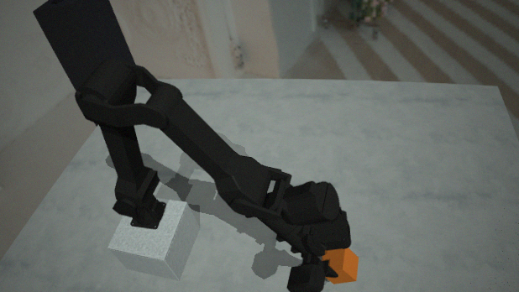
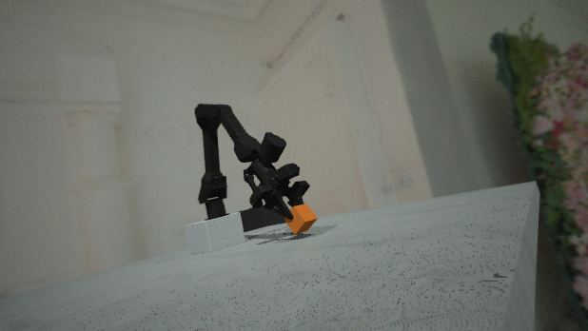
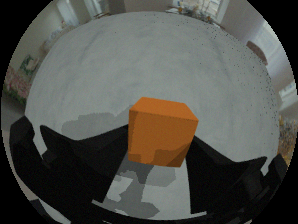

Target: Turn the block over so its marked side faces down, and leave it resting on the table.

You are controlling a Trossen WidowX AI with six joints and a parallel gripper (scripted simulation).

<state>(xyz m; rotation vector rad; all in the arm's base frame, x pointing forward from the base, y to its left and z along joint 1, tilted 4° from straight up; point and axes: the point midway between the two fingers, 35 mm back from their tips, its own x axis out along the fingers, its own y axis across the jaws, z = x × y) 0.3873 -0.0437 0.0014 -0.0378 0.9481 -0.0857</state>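
The orange block (image 1: 348, 268) (image 2: 303, 220) (image 3: 161, 132) is tilted, with an edge or corner pointing down close to the table (image 1: 399, 147) (image 2: 381, 271) (image 3: 100, 65). A shadow lies under it in the exterior view; whether it touches the table I cannot tell. My gripper (image 2: 295, 210) (image 3: 159, 132) is shut on the block, one finger on each side of it in the wrist view. In the top view the gripper hides part of the block. I can make out no mark on the faces in view; the other faces are hidden.
A pale grey box (image 1: 140, 241) (image 2: 224, 235) stands under the arm's base, to the left of the block in the top and exterior views. A dark low shape (image 2: 262, 219) shows behind the gripper in the exterior view. The table's right edge shows in the exterior view.
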